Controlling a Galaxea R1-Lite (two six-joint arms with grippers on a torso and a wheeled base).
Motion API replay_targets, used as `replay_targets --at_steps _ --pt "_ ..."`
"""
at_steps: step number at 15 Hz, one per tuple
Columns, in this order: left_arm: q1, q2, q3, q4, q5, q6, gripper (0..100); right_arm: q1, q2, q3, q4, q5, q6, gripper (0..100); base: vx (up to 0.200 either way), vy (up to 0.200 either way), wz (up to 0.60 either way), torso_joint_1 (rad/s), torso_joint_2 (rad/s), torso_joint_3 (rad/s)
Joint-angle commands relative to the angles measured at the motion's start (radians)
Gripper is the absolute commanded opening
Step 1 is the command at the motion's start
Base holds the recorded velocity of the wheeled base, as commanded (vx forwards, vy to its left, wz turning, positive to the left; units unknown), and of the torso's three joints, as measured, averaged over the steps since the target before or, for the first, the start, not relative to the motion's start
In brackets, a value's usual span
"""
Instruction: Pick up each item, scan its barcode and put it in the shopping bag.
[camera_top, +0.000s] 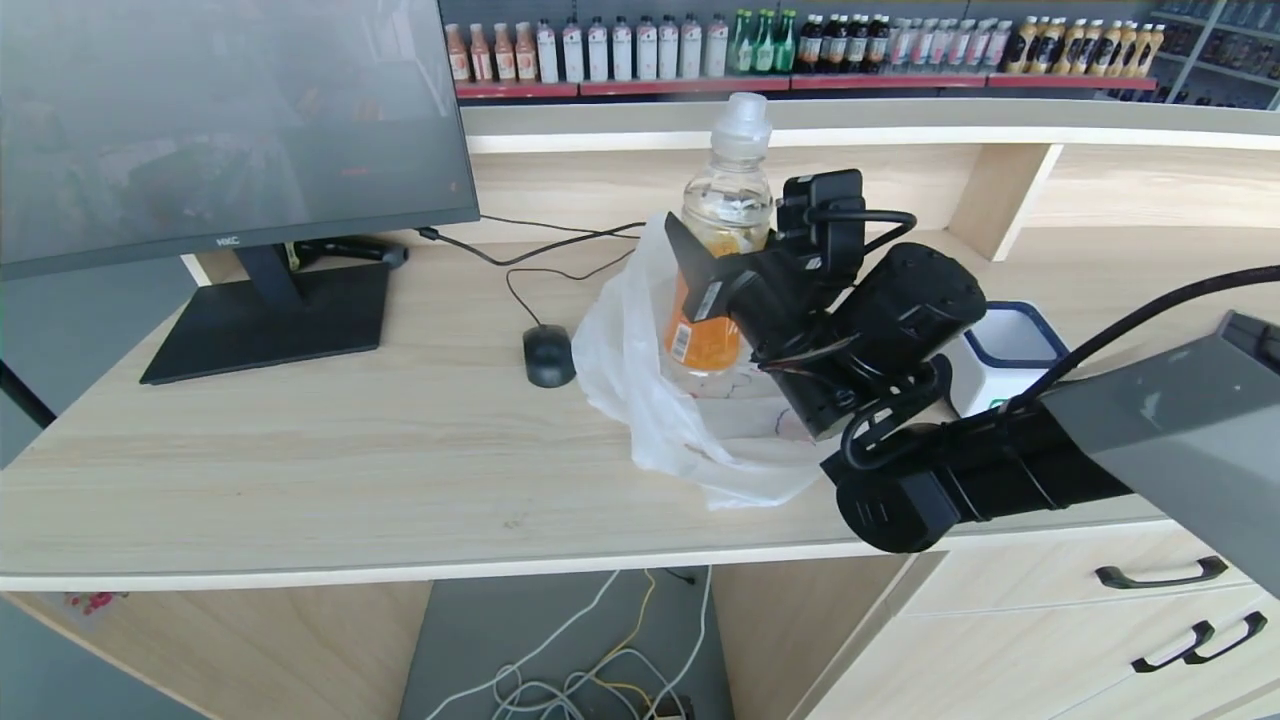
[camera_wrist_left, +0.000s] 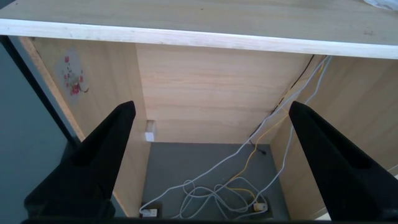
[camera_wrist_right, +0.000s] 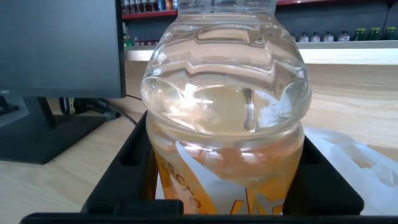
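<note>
— Right end effector (camera_top: 720, 285) first: what is it doing?

— It is clenched on the bottle (camera_top: 728, 200), just right of centre in the head view. One dark finger (camera_top: 692, 262) presses the bottle's left side at the top of the orange label. In the right wrist view both fingers flank the label, with the bottle (camera_wrist_right: 227, 106) upright between them.

— And where is the bottle relative to the shopping bag?

— The white plastic shopping bag (camera_top: 640, 400) lies open on the desk (camera_top: 300, 450), in the middle of the frame. The bottle's lower end shows against the bag, and a flap of the bag rises along the bottle's left side. I cannot tell whether the base rests on anything. A barcode (camera_top: 682, 343) shows low on the label, towards the left.

— What about the left end effector?

— In the left wrist view the left end effector (camera_wrist_left: 211, 162) is released. Its two dark fingers (camera_wrist_left: 93, 168) are spread wide apart with nothing between them. It is in front of the desk's front edge, facing the recess where loose cables (camera_wrist_left: 217, 193) lie on the floor.

— Anything else on the desk?

— A monitor (camera_top: 220, 110) fills the upper left on its black stand. A black mouse (camera_top: 548, 356) sits just left of the bag. A white box with a dark blue rim (camera_top: 1005, 355) stands right of the arm. Drawers with black handles (camera_top: 1160, 577) are at the lower right. A shelf of bottles (camera_top: 800, 45) runs along the top edge.
</note>
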Motion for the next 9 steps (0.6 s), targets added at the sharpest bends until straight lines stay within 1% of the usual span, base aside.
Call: replay_targets --at_steps 1,9 --pt "0.0 0.0 0.0 0.0 0.0 -0.001 100 -0.017 0.029 -0.01 -0.006 0.0 -0.001 0 0.0 0.0 0.0 0.0 0.0 0.0" --pt "0.0 0.0 0.0 0.0 0.0 -0.001 100 -0.026 0.094 -0.044 -0.016 -0.002 0.002 0 0.0 0.0 0.0 0.0 0.0 0.0"
